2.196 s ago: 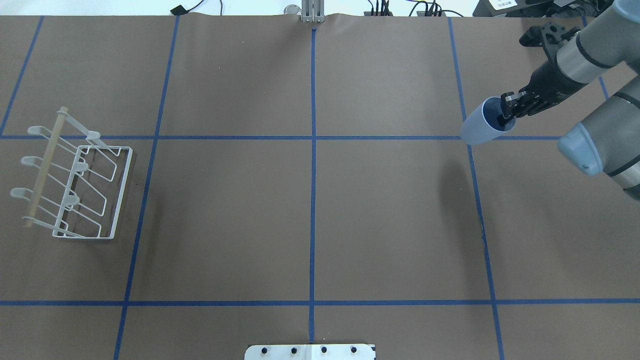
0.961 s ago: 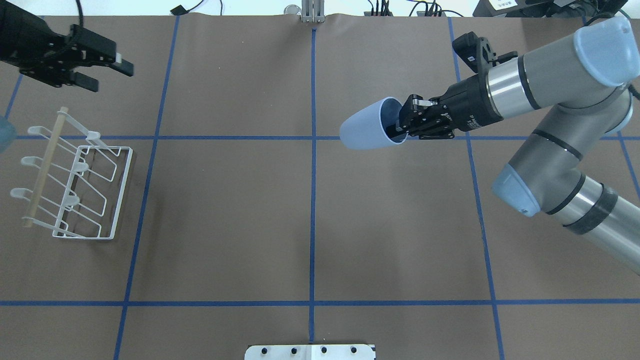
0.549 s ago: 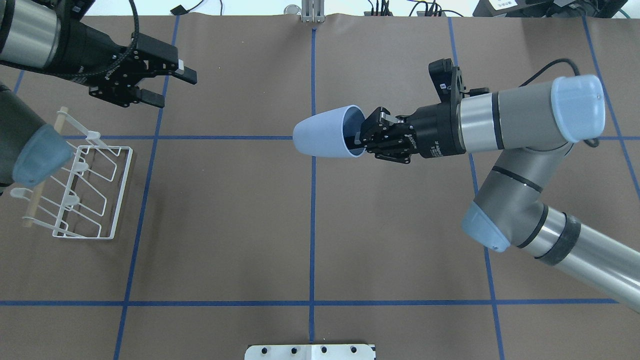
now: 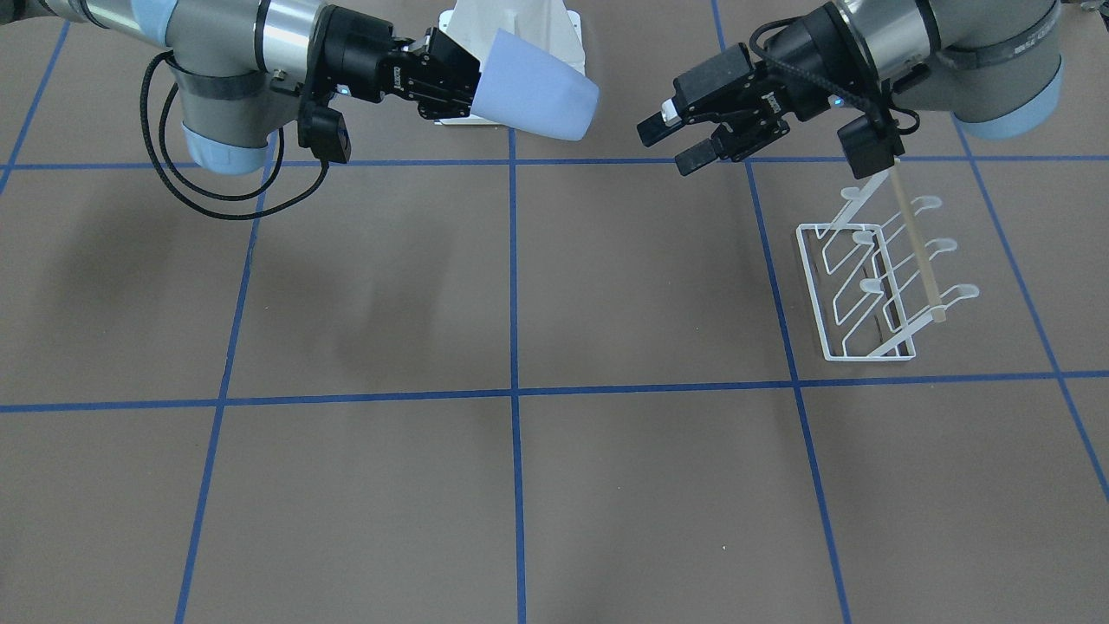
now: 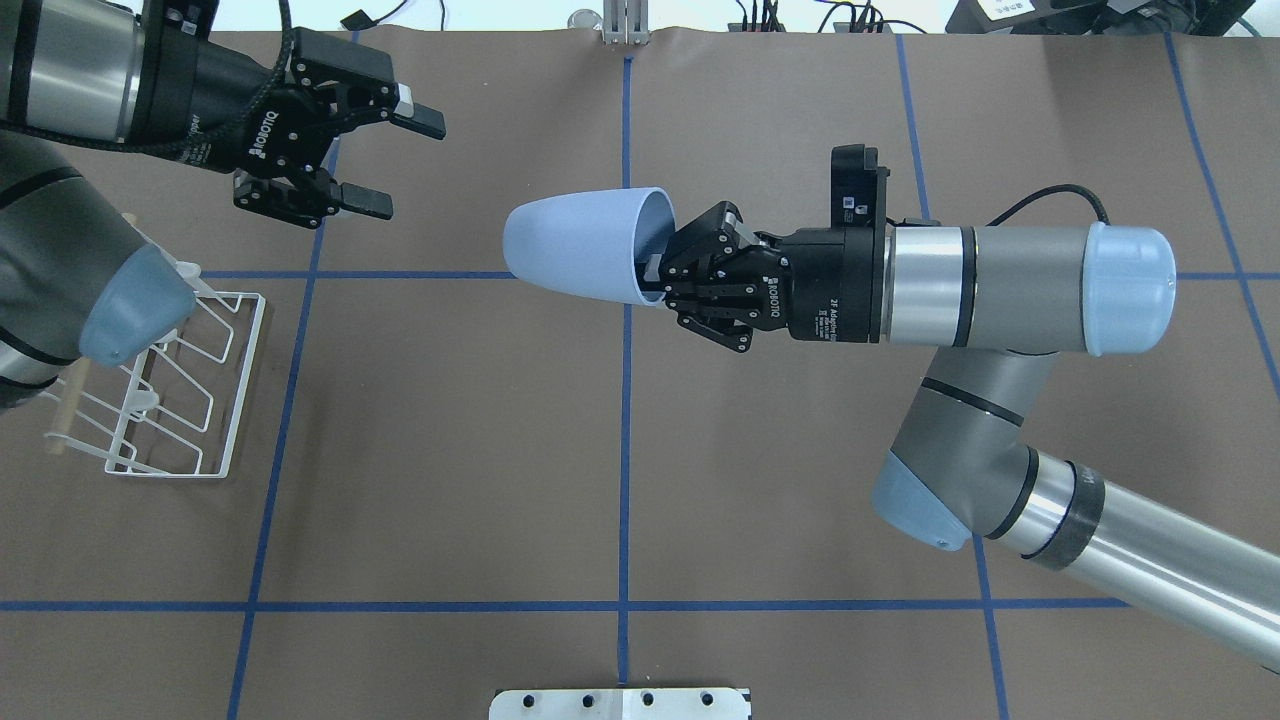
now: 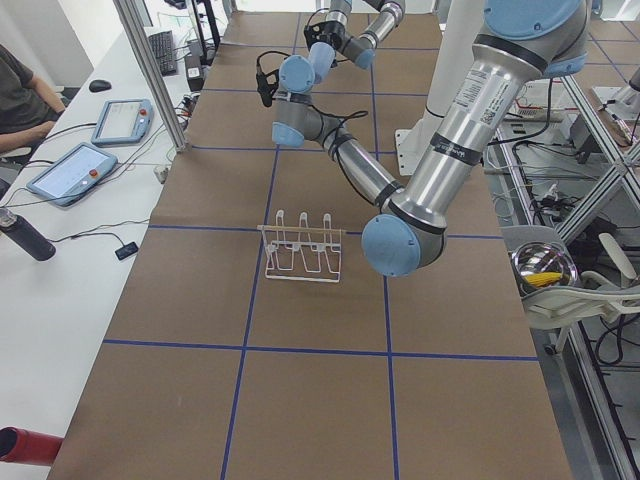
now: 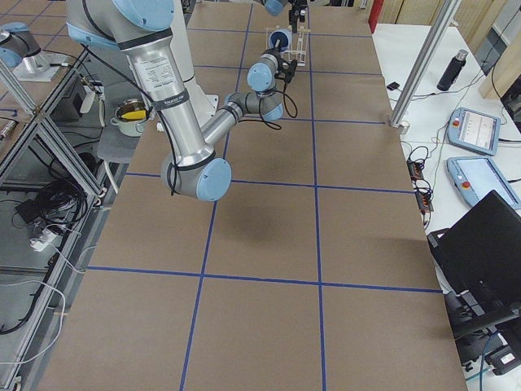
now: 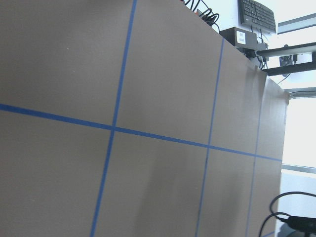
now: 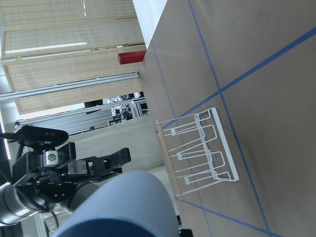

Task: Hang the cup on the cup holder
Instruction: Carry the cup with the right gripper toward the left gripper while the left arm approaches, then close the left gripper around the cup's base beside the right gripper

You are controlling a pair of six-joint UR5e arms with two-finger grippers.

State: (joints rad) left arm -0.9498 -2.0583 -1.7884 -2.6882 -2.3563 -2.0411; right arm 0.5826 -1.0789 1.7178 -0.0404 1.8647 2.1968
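From above, the left arm's elbow covers the far-left end of the cup holder (image 4: pixel 917 253), so most of its wooden rod and some prongs are lost there; from across the table the whole rack shows. One finger of the right gripper (image 5: pixel 652 272) goes into the cup (image 5: pixel 580 245) and can't be seen beyond the rim. The left wrist camera sees mostly brown paper and blue tape. In both side views the grippers are too small to judge.

A white pedestal base (image 4: pixel 520 17) sits at the robot's edge of the table (image 5: pixel 800 450), partly masked by the cup from the operators' side. Past the operators' edge are two tablets (image 6: pixel 90 170) and a seated person (image 6: pixel 25 90).

The cup hangs in the air over the middle of the table, lying on its side, its base towards the left end and its mouth facing the right gripper. That gripper is clamped on the rim, one finger inside and one outside. The left gripper (image 5: pixel 400 165) hangs above the left half with its jaws spread wide and nothing between them, its fingers aimed at the cup's base but apart from it. The cup holder stands on the table near the left end, below the left arm and well apart from the cup.
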